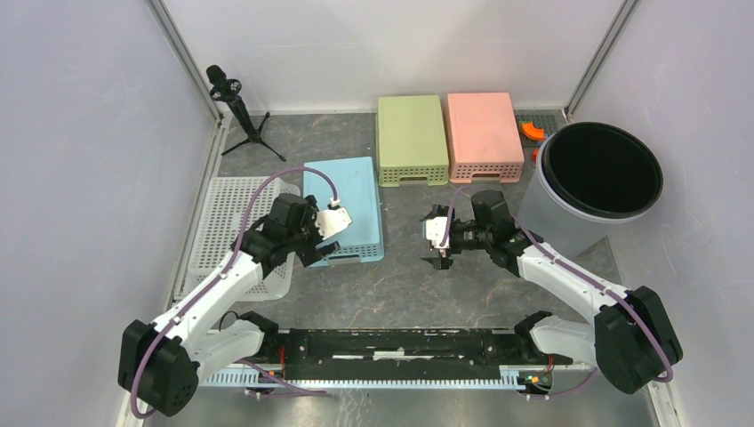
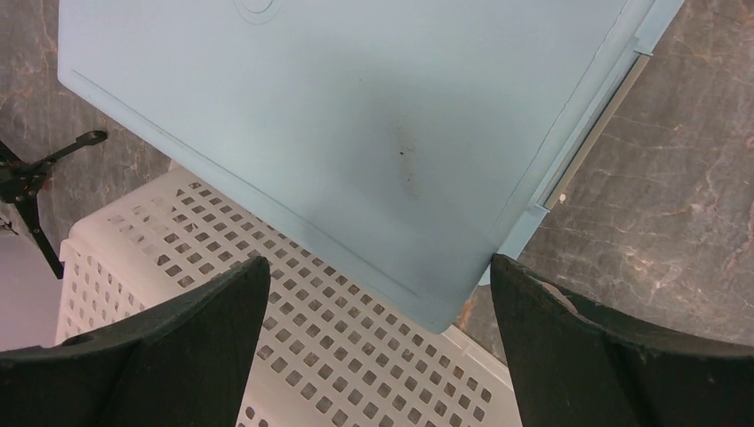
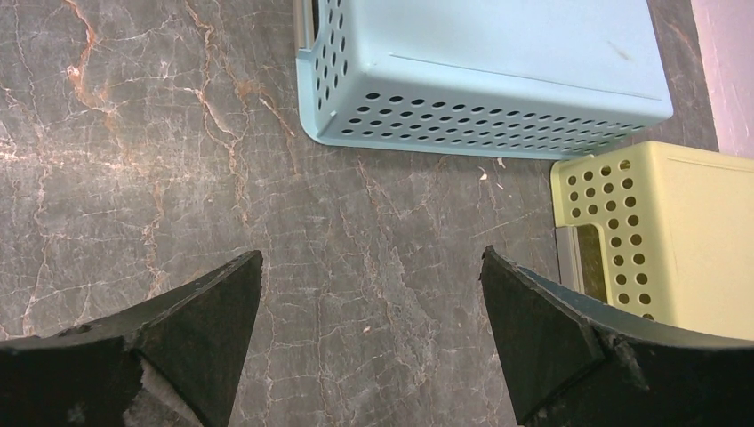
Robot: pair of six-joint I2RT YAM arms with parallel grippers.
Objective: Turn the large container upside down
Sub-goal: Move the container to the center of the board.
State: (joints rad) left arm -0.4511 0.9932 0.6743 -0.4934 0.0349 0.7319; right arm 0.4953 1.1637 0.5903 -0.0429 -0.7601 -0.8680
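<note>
- We see the large container point(image 1: 553, 216) (mouth up) right of the right tool point(image 1: 435, 239), the nearer one, which points away.
- Left tool point(image 1: 334, 229), like the right: wide, empty.

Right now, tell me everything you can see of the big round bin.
The bin is a tall round tub, plastic by its look, with a light grey outer wall, a black rim and a dark inside where nothing shows. It stands upright, mouth up, at the far right of the table. The pink basket lies just to its left; whether they touch is unclear. An orange item sits behind it.
</note>
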